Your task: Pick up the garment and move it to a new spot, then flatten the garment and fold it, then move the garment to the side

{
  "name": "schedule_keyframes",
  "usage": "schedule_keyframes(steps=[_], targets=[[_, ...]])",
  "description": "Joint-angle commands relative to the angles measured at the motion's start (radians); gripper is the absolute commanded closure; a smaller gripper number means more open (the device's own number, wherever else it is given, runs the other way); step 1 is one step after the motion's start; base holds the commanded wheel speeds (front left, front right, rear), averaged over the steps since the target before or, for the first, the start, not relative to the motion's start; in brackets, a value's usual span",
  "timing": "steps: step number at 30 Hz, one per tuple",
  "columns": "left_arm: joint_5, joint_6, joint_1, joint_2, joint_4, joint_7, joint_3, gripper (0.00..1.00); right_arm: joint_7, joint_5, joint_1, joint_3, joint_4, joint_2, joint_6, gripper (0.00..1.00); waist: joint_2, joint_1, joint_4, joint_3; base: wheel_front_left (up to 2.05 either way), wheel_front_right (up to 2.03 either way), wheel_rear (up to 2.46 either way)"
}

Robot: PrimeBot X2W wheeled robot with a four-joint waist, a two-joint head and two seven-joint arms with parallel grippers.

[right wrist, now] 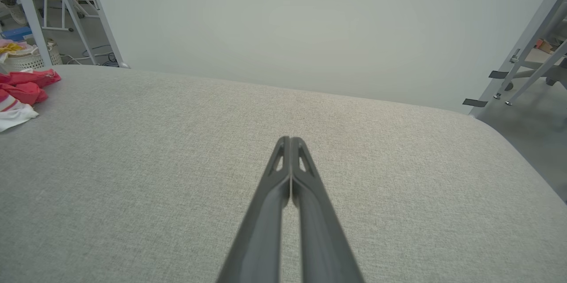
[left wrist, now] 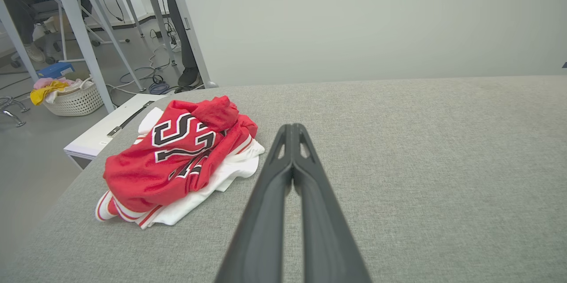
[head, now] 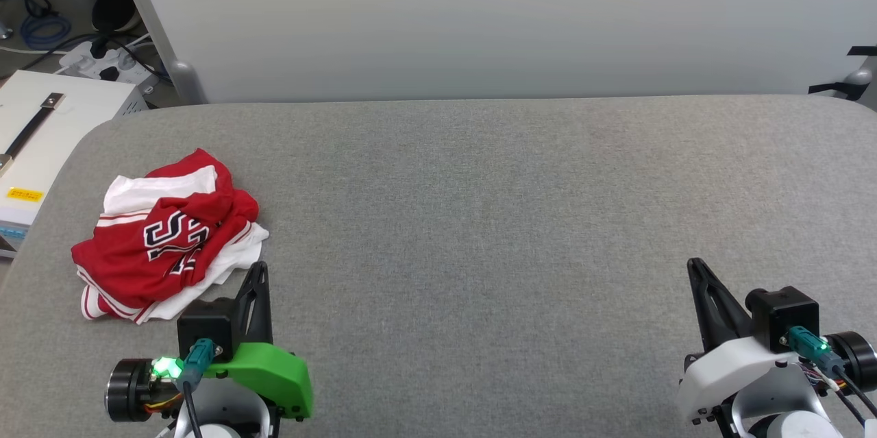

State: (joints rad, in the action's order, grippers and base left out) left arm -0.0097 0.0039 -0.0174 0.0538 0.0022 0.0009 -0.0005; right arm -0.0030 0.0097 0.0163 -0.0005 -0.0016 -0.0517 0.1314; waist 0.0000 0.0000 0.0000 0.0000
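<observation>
The garment (head: 168,236) lies crumpled on the grey table (head: 479,184), just left of and slightly beyond the left gripper (head: 259,268), not touching it. Its lettering is visible but partly folded over and unreadable, and its lower layers are partly hidden. That gripper's fingers (left wrist: 266,212) are pressed together, empty. Far right, the right gripper (head: 695,265) is likewise clenched on nothing. In its wrist view the left edge cuts off the garment.

Lab, floor cables (left wrist: 156,84), metal frame legs (left wrist: 82,35), laundry basket (left wrist: 77,102)
</observation>
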Motion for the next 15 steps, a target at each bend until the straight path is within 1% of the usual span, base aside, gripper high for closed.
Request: schedule_keyframes(steps=[1, 2, 3, 7, 15], targets=[[0.010, -0.004, 0.017, -0.004, -0.002, -0.001, 0.000, 1.00, 0.003, -0.010, -0.016, 0.000, 0.002, 0.001, -0.001, 1.00, 0.0000, 0.0000, 0.000, 0.000, 0.00, 0.00, 0.00], [0.010, -0.004, 0.017, -0.004, -0.002, -0.001, 0.000, 1.00, 0.003, -0.010, -0.016, 0.000, 0.002, 0.001, -0.001, 1.00, 0.0000, 0.0000, 0.000, 0.000, 0.00, 0.00, 0.00], [0.000, 0.000, 0.000, 0.000, 0.000, 0.000, 0.000, 0.00, 0.000, 0.000, 0.000, 0.000, 0.000, 0.000, 0.000, 0.00, 0.0000, 0.0000, 0.000, 0.000, 0.00, 0.00, 0.00], [-0.001, 0.001, -0.001, 0.000, 0.000, -0.001, -0.001, 0.00, -0.001, 0.001, 0.001, -0.001, 0.000, 0.000, 0.000, 0.00, 0.0000, 0.0000, 0.000, 0.000, 0.00, 0.00, 0.00], [-0.004, 0.018, 0.000, 0.000, -0.004, -0.017, -0.012, 0.00, -0.017, 0.018, 0.003, -0.014, -0.008, 0.000, 0.000, 0.00, 0.0000, 0.0000, 0.000, 0.002, 0.00, 0.00, 0.00]])
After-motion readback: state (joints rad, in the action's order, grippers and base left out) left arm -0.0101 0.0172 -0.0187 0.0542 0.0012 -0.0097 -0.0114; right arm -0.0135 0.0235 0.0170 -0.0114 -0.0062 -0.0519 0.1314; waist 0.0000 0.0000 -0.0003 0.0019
